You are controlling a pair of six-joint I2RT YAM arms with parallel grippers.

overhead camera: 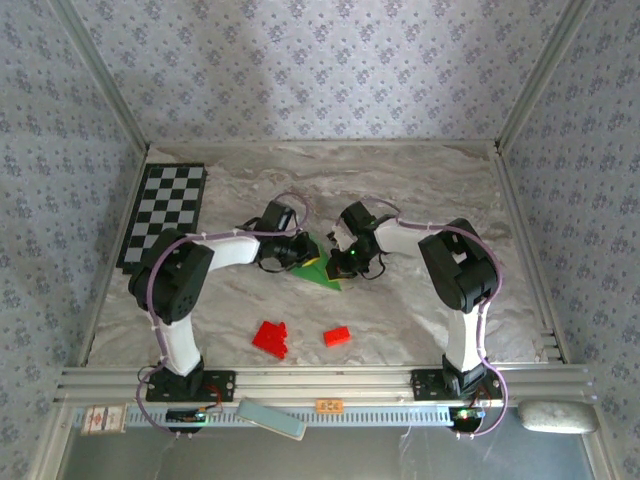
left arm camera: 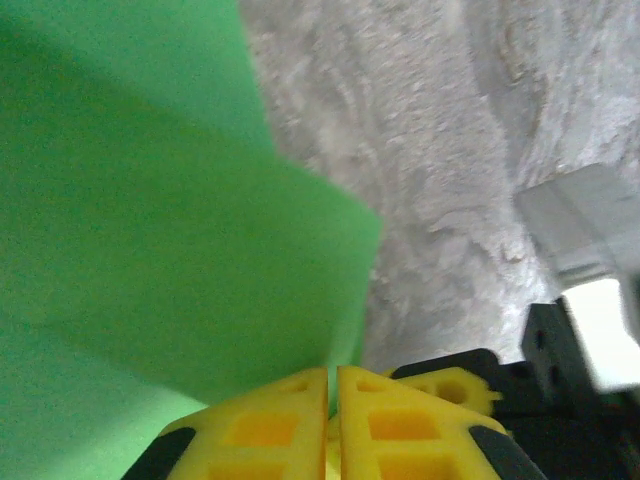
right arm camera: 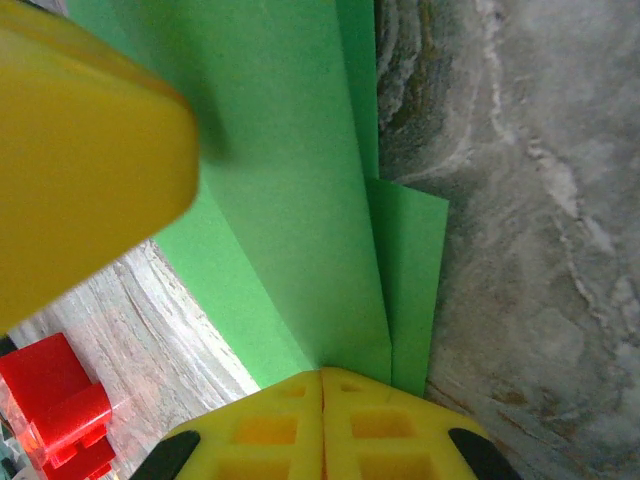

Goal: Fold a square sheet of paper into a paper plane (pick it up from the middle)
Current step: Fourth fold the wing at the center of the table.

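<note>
Top external view: we are gripping the square sheet of paper (overhead camera: pixel 325 275) at frame centre, in the middle of the table (overhead camera: pixel 420 190); our left pincer (left arm camera: pixel 333 378) and right pincer (right arm camera: pixel 322 380) are both clenching its green edges

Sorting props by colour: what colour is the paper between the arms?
Bright green, plain; the paper shows best in the right wrist view.

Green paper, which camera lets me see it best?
The right wrist view: the green paper is close and sharp, its folded layers clear. The left wrist view shows it big but blurry. In the top external view it looks tiny.
</note>
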